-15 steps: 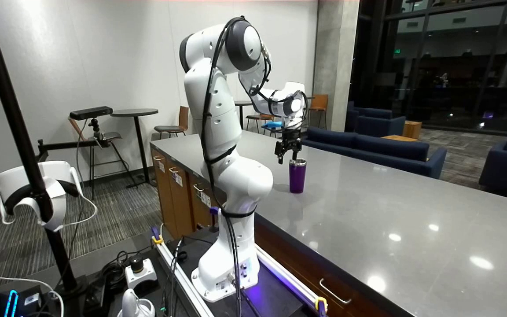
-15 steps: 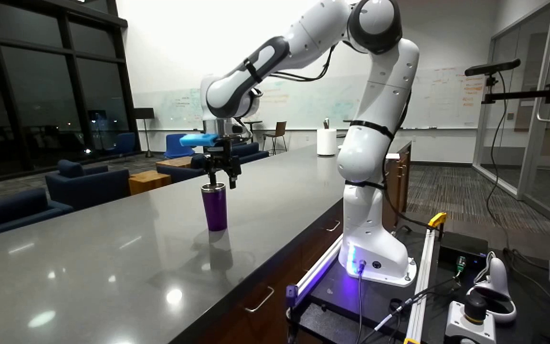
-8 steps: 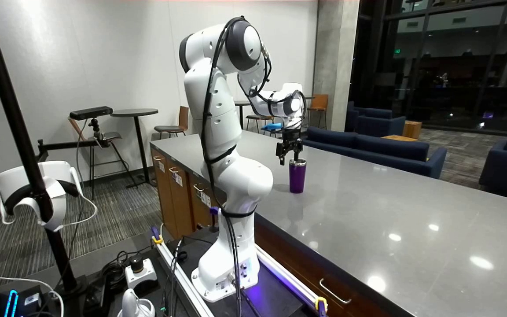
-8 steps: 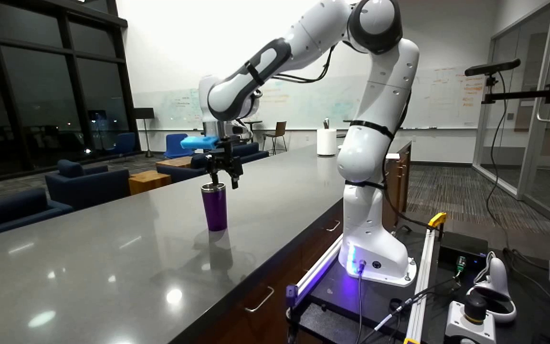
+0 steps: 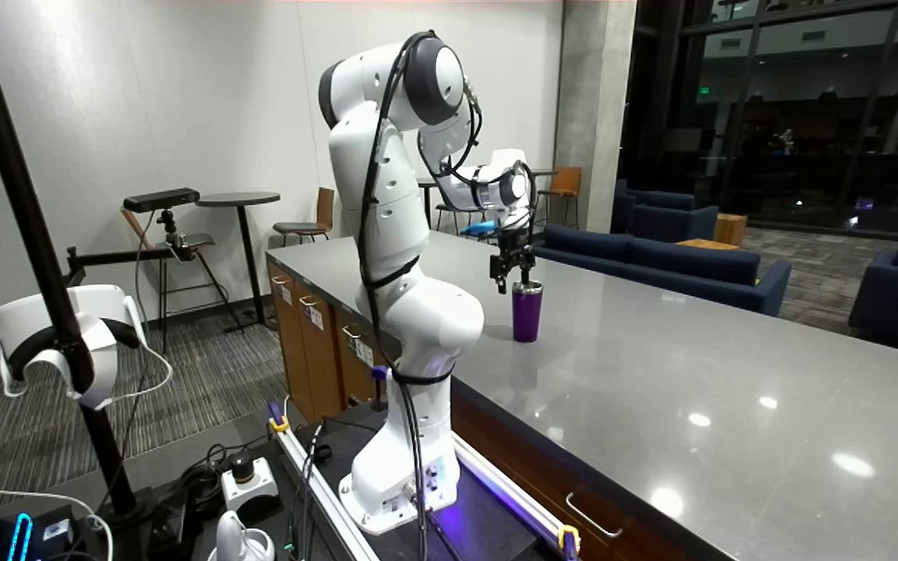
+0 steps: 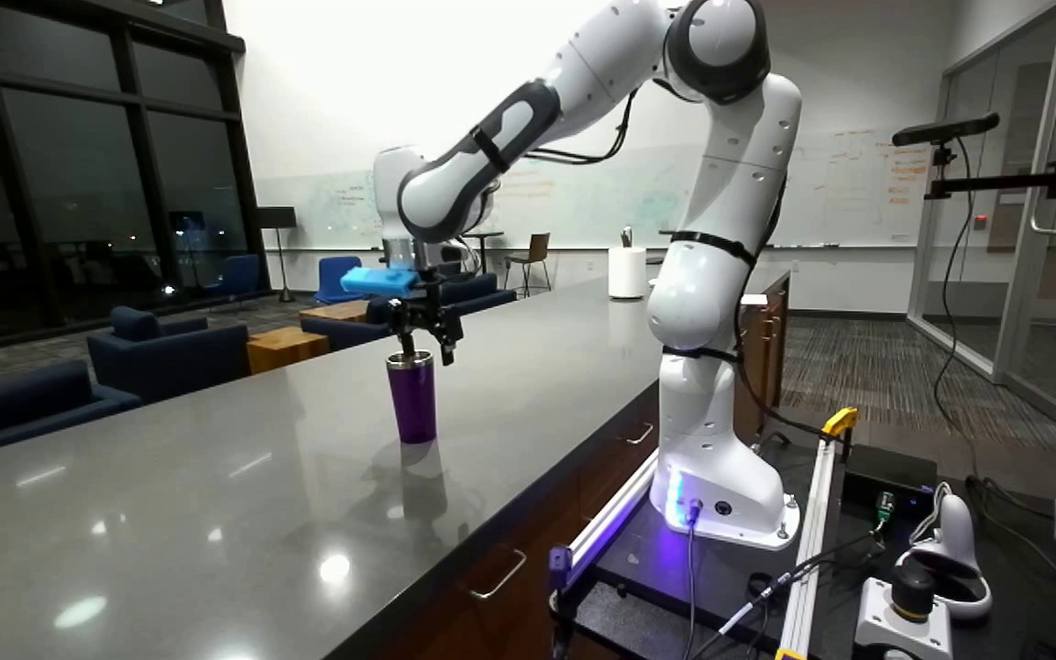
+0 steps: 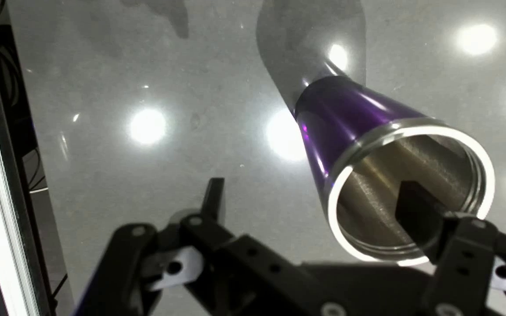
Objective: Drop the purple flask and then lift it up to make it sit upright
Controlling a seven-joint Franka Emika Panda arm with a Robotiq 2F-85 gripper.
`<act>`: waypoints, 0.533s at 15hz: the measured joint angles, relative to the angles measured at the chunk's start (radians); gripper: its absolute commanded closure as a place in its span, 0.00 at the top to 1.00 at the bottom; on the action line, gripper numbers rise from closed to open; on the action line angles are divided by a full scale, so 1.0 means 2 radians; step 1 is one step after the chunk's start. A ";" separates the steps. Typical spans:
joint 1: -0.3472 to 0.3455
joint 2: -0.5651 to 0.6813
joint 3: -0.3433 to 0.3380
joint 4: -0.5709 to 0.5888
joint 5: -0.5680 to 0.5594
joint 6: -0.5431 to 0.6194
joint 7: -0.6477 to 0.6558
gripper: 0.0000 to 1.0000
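The purple flask (image 5: 526, 315) stands upright on the grey counter in both exterior views (image 6: 412, 403). It has a silver rim and an open mouth with no lid. In the wrist view the flask (image 7: 338, 118) shows its bare metal inside. My gripper (image 7: 313, 186) is open with its fingers wide apart. One finger (image 7: 417, 210) is over the mouth, its tip at or just inside the rim; how deep I cannot tell. The other finger (image 7: 213, 197) is outside the flask, over the counter. In the exterior views my gripper (image 5: 514, 286) is right above the rim (image 6: 428, 357).
The long grey counter (image 5: 691, 366) has its front edge on the robot's side, with drawers below. A white cylinder (image 6: 627, 273) stands farther along the counter. Dark blue sofas (image 5: 652, 261) are beyond the far edge. A blue block (image 6: 381, 281) is fixed at my wrist.
My wrist has sunk and tilted slightly, and the fingers have shifted a little at the rim. The flask has not moved, and the gripper stays open.
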 measured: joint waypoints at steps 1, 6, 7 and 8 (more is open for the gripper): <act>0.000 0.003 0.001 0.000 -0.003 0.001 0.000 1.00; 0.004 0.019 0.010 0.007 -0.027 -0.001 0.010 1.00; 0.005 0.023 0.012 0.011 -0.038 -0.007 0.015 1.00; 0.005 0.026 0.016 0.016 -0.050 -0.016 0.021 1.00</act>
